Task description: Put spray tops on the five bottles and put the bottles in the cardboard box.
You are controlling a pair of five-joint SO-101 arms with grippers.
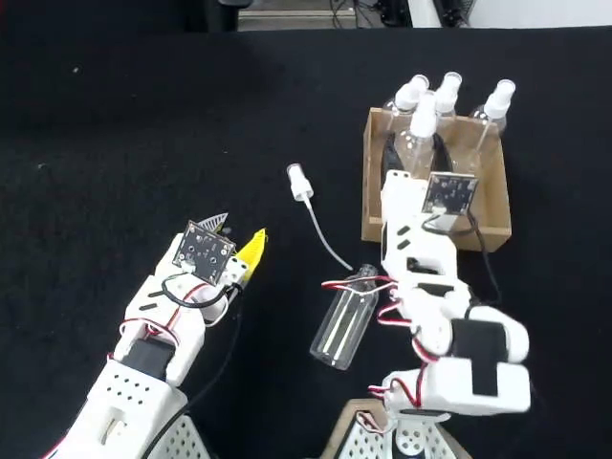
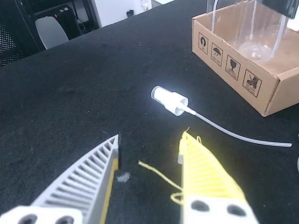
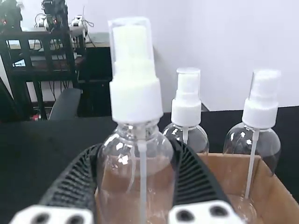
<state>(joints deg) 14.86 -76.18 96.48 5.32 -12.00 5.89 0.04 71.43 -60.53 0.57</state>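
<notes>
**A:** Where is everything?

**B:** The right end effector (image 3: 137,156) is clamped on an upright capped bottle (image 3: 134,107) at the cardboard box (image 2: 219,51), close to three capped bottles (image 1: 449,91) standing inside. The left end effector (image 2: 150,137) hangs open above the black surface (image 1: 115,124), near a loose spray top (image 2: 169,100).

**A:** What could go wrong?

**B:** A careless release might topple the neighbours. The uncapped fifth bottle (image 1: 346,320) lies sideways and may roll. The top's thin tube could bend when inserted.

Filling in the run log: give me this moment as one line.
left gripper open over table | right gripper grips capped bottle in cardboard box | uncapped bottle, spray top on table
</notes>
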